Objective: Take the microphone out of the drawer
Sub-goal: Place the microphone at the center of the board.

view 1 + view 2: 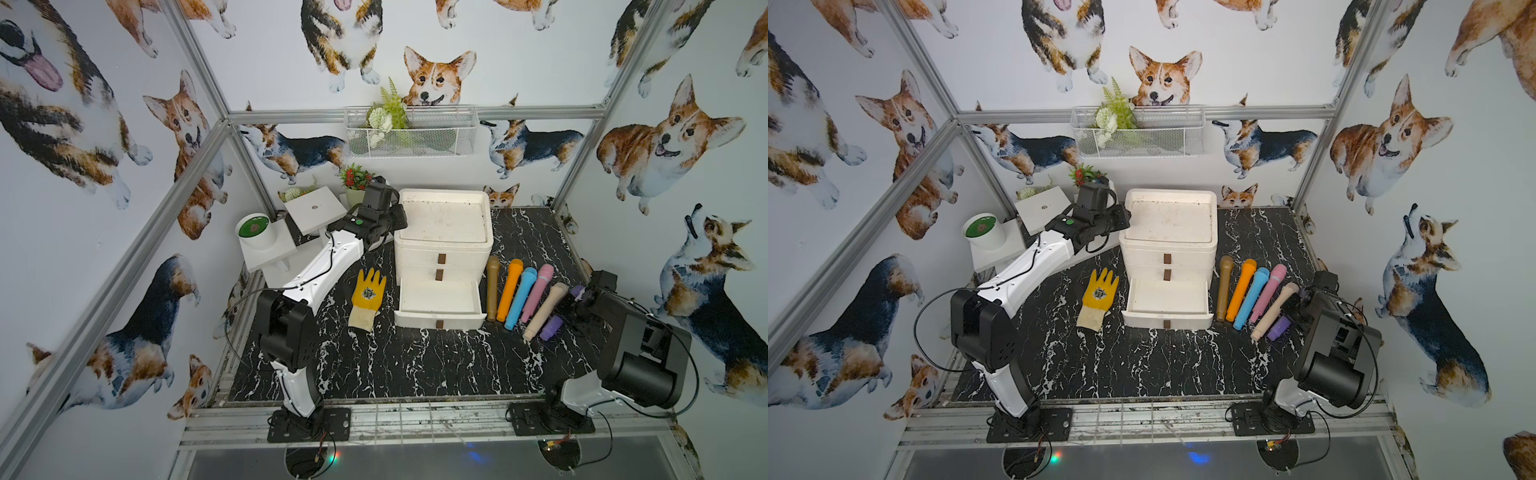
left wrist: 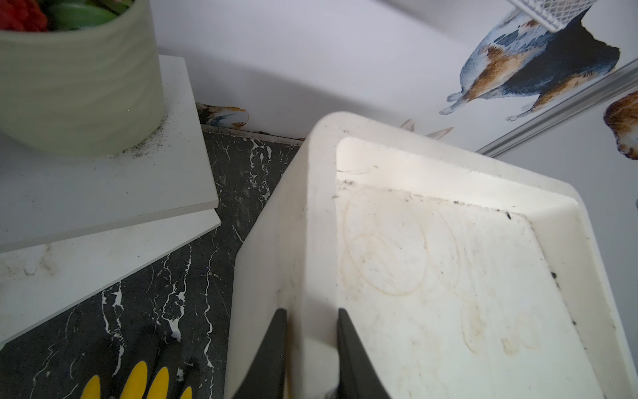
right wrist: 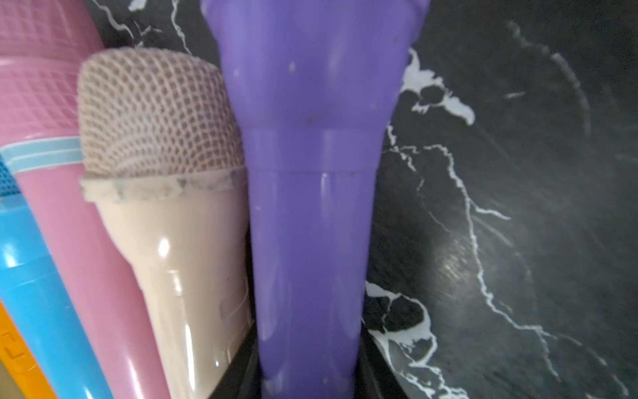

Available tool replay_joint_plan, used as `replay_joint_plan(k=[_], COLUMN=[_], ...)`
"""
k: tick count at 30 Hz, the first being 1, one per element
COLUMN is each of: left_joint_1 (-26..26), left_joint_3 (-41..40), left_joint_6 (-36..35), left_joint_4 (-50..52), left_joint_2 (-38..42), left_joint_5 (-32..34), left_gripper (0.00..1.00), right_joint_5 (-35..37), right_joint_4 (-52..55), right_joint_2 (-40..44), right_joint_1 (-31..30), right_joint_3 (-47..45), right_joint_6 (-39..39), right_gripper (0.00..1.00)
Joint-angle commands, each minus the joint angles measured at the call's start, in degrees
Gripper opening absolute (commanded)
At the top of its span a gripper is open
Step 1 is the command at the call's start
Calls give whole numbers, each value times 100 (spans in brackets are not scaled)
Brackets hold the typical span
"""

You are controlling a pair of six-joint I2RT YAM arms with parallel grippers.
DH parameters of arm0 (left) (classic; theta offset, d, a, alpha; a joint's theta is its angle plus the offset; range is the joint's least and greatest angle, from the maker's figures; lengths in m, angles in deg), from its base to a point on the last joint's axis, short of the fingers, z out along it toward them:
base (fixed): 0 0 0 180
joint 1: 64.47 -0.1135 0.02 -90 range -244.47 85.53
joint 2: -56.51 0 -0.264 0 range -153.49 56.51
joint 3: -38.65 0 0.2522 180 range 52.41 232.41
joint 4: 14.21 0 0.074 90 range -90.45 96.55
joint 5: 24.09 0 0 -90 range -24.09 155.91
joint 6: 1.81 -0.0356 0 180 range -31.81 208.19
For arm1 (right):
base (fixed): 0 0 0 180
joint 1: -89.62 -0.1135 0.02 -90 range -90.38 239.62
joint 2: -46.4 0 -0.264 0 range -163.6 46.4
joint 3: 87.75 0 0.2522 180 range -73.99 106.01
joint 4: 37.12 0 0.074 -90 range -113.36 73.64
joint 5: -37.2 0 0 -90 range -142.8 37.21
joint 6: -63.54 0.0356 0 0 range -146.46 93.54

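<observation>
Purple microphone (image 3: 310, 207): it is out of the drawer, low over the black table (image 1: 415, 365) near its right edge. It sits just beside the beige microphone (image 1: 544, 309). I cannot tell if it rests on the table.
Right gripper (image 1: 577, 296): its jaws are closed around the purple microphone, one on each side.
Left gripper (image 2: 312, 321): its jaws are narrow and pinch the left rim of the drawer unit (image 1: 419, 257) at the top.
Drawer (image 1: 440, 320): the bottom one is pulled out toward the front edge of the table. The two above it are pushed in.
Other microphones: brown (image 1: 492, 291), orange (image 1: 510, 293), blue (image 1: 521, 297) and pink (image 1: 538, 291) lie side by side with the beige one, between the drawer unit and the purple one.
Yellow glove (image 1: 368, 297): it lies flat on the table, just left of the drawer unit.
Flower pot (image 2: 79, 86): it stands on a white board near the back left corner.
</observation>
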Motion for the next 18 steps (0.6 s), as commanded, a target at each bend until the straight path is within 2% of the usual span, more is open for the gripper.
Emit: replay_joint_plan(k=[1, 9, 18], left_joint_1=[-60, -70, -70], left_joint_3=[-87, -99, -142], left_joint_6=[290, 296, 379], left_joint_4=[1378, 1381, 1327], left_joint_2=[-162, -169, -155], left_joint_5=[-67, -67, -85], left_gripper=[17, 17, 17], right_joint_5=[-119, -94, -153], right_joint_4=[197, 300, 525], right_joint_2=[-106, 88, 605], right_joint_1=[0, 3, 8], right_joint_3=[-40, -21, 62], right_joint_6=[47, 42, 67], right_gripper=[31, 45, 50])
